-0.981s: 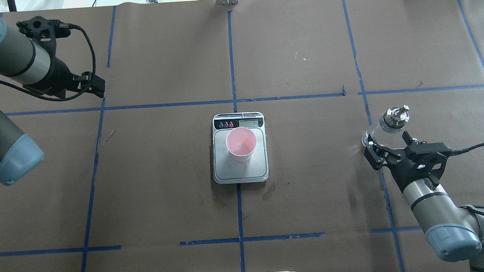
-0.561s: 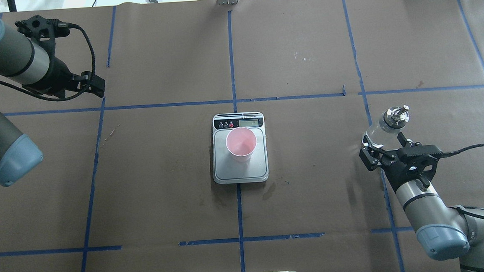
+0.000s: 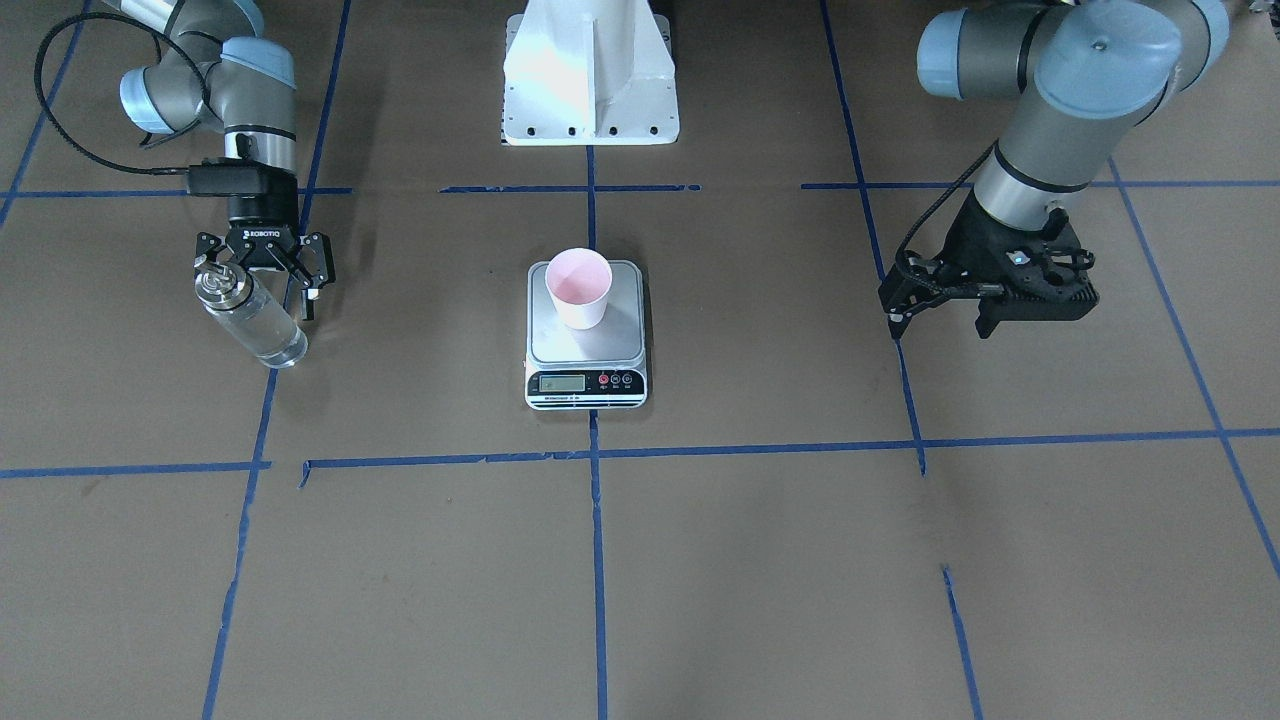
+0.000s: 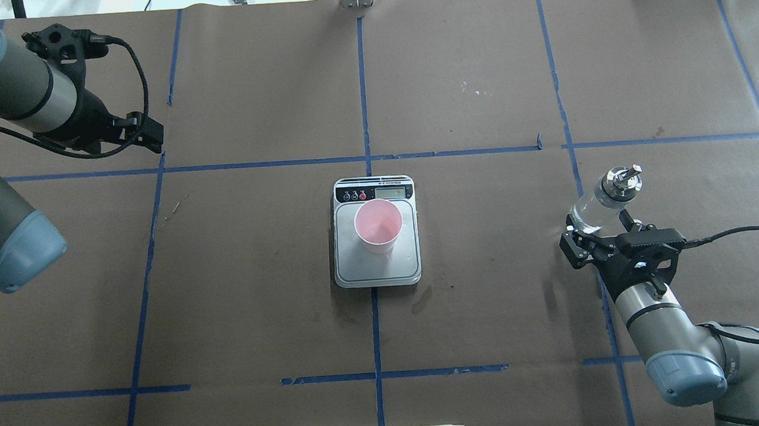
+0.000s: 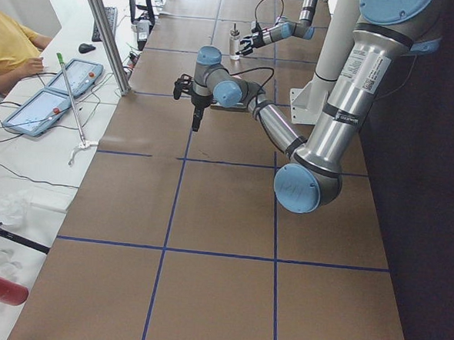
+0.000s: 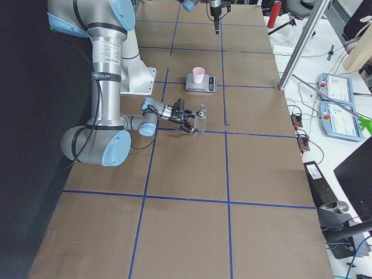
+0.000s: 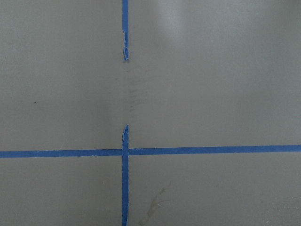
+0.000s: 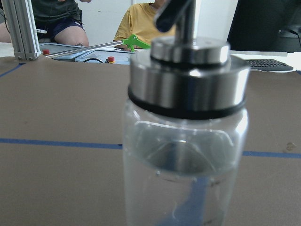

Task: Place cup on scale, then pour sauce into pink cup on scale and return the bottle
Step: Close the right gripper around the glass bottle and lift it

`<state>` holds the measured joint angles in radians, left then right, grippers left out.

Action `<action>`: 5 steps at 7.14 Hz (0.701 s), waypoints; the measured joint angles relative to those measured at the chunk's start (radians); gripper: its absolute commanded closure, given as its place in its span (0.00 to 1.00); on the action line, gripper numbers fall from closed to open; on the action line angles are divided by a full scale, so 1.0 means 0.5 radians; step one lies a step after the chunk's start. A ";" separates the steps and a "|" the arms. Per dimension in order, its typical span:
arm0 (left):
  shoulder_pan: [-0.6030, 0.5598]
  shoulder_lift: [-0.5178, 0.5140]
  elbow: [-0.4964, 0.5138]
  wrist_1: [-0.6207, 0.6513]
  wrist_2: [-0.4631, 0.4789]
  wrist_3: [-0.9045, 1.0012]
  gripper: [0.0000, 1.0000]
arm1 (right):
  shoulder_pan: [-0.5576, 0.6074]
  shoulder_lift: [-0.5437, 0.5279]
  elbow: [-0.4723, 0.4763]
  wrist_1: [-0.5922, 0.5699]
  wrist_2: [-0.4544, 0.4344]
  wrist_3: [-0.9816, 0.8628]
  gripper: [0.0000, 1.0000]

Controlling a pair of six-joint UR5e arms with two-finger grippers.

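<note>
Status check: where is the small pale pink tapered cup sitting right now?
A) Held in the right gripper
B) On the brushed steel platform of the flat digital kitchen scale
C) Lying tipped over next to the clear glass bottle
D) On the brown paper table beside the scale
B: the small pale pink tapered cup stands upright, mouth up, on the brushed steel platform of the flat digital kitchen scale, and no gripper touches it.
</note>
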<state>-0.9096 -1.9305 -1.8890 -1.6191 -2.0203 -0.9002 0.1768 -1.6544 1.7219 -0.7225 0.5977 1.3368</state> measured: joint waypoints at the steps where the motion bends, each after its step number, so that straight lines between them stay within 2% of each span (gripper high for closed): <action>1: 0.000 -0.001 -0.001 0.001 0.000 0.000 0.00 | 0.005 0.007 -0.007 0.000 0.001 -0.003 0.03; 5: 0.005 -0.013 -0.038 0.085 0.003 -0.001 0.00 | 0.060 0.027 -0.011 -0.001 0.011 -0.028 0.03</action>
<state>-0.9074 -1.9373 -1.9078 -1.5764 -2.0189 -0.9008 0.2069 -1.6409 1.7166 -0.7228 0.6034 1.3226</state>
